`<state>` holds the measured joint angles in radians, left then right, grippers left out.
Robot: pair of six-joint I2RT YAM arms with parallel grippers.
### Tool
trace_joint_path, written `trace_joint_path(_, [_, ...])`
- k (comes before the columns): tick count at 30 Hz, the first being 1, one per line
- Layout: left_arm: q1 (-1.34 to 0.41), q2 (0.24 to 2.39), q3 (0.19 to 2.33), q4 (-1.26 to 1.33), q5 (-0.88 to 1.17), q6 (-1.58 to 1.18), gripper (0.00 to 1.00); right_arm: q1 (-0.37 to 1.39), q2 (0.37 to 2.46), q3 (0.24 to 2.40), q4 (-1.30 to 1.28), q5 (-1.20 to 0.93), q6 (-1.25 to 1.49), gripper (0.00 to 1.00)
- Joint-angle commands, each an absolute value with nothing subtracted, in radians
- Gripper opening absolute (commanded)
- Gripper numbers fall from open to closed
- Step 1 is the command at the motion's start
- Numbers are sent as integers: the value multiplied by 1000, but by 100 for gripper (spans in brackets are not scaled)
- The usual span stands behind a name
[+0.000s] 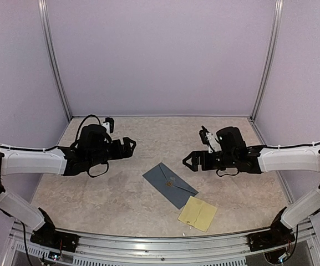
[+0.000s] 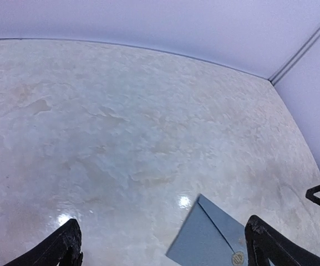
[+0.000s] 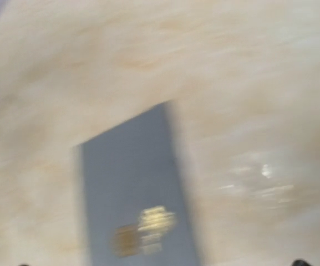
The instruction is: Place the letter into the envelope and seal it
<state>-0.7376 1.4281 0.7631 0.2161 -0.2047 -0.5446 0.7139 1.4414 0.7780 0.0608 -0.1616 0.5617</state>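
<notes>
— Look at the left fingers (image 1: pixel 130 146): spread wide, empty, hovering over the desk (image 1: pixel 93 188)!
— And the right fingers (image 1: pixel 188 161) are parted too, holding nothing. The envelope (image 1: pixel 169 185) lies flat between them, 6 o'clock from desk centre, gold seal up.
— There's a yellow sheet (image 1: pixel 197 213) just beside it, at 5 o'clock.

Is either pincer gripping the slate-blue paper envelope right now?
No, the slate-blue paper envelope lies flat on the marbled table, apart from the left pincer and the right pincer.

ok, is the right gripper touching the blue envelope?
Apart. The top external view shows a strip of bare table between the right gripper and the blue envelope.
</notes>
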Motion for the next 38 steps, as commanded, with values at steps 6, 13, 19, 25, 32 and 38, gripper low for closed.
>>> trace_joint_path(6, [-290,1256,562,374,-84,-457,98,412,1348,668,106,-74,371,99])
trace_joint_path(13, [-34,1064,332,587,-214,-393,99,55,1158,509,257,-140,293,99])
trace_joint_path(19, [-8,968,216,773,-386,-247,99,-71,1047,345,488,-36,241,100])
trace_joint_path(25, [-7,989,119,945,-417,-203,99,-72,1004,243,646,61,200,100])
trace_joint_path(32, [-8,1054,164,899,-425,-221,99,-71,985,224,660,60,202,99])
trace_joint_path(38, [-7,1063,166,892,-429,-222,99,-72,990,224,664,61,202,100])
